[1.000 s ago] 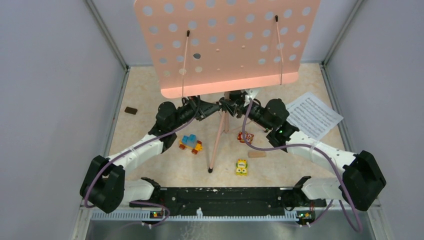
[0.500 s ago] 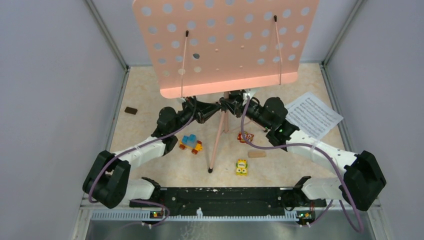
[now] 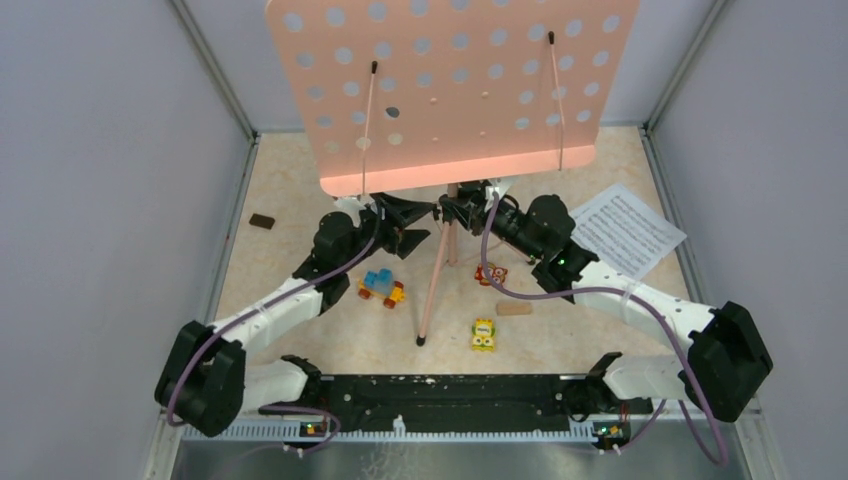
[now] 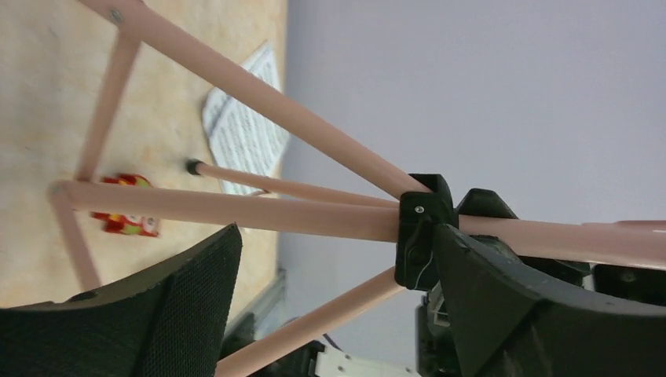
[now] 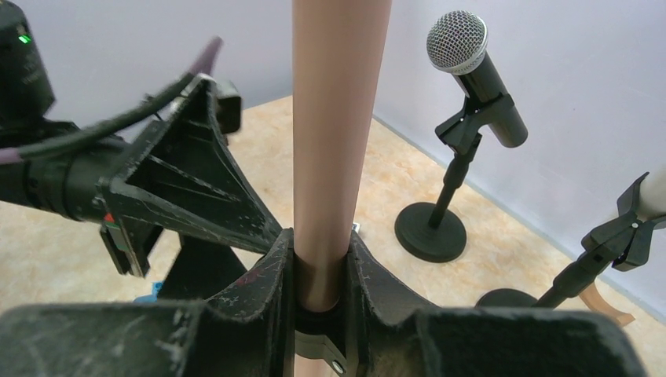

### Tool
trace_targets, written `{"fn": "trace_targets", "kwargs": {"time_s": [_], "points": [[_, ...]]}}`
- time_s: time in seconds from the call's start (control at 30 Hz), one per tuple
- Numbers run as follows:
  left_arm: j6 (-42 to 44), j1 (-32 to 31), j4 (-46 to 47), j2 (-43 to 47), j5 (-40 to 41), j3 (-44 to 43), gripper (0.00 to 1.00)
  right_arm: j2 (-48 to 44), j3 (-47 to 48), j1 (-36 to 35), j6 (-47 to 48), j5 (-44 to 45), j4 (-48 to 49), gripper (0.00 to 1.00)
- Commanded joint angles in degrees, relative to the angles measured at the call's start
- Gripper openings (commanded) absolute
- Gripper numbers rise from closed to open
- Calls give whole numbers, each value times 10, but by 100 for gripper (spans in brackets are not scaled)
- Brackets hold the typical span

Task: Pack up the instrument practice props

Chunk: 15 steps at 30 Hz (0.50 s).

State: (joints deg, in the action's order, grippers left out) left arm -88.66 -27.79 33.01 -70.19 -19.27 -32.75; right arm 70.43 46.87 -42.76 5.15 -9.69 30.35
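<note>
The pink perforated music desk (image 3: 455,90) stands on its pink pole (image 5: 338,118) and tripod legs (image 3: 433,285). My right gripper (image 5: 320,267) is shut on that pole just above the black collar (image 4: 420,228), under the desk (image 3: 455,211). My left gripper (image 4: 338,290) is open, its jaws wide apart beside the pole (image 4: 236,208) without touching it; in the top view it sits just left of the pole (image 3: 426,222). White sheet music (image 3: 625,230) lies at the right. A dark microphone (image 5: 475,71) sits in a round-based holder (image 5: 430,232). A second holder (image 5: 612,243) shows at the right edge.
Small toys lie near the tripod legs: a blue one (image 3: 380,287), a red one (image 3: 490,273) and a yellow one (image 3: 484,334). A wooden block (image 3: 514,309) lies beside them and a small dark piece (image 3: 262,221) at the left. Grey walls enclose the table.
My left gripper has opened and drawn back a little to the left. The right gripper keeps its hold on the pole.
</note>
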Motion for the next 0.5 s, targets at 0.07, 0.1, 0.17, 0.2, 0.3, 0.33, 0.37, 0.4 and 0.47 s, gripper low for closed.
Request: {"fn": "trace_targets", "kwargs": {"time_s": [0.07, 0.1, 0.17, 0.2, 0.3, 0.33, 0.37, 0.4, 0.47], "points": [[291, 5, -191, 129, 164, -31, 98, -18, 8, -4, 56, 5, -12, 0], [345, 5, -180, 148, 177, -27, 98, -18, 7, -4, 56, 3, -12, 0], [463, 5, -132, 170, 176, -14, 98, -18, 6, -4, 57, 0, -13, 0], [530, 5, -112, 179, 166, -9, 99, -19, 4, -4, 57, 0, -12, 0], [703, 4, -32, 208, 68, 16, 99, -21, 0, -4, 59, -5, -11, 0], [771, 4, -1, 216, 11, 28, 99, -21, 0, -4, 60, -5, -10, 0], [827, 4, 24, 223, -52, 38, 99, -21, 0, -4, 62, -7, -10, 0], [868, 4, 39, 227, -81, 46, 99, -22, 0, -4, 64, -11, -10, 0], [914, 4, 59, 228, -84, 57, 99, -23, 3, -5, 68, -23, -10, 0]]}}
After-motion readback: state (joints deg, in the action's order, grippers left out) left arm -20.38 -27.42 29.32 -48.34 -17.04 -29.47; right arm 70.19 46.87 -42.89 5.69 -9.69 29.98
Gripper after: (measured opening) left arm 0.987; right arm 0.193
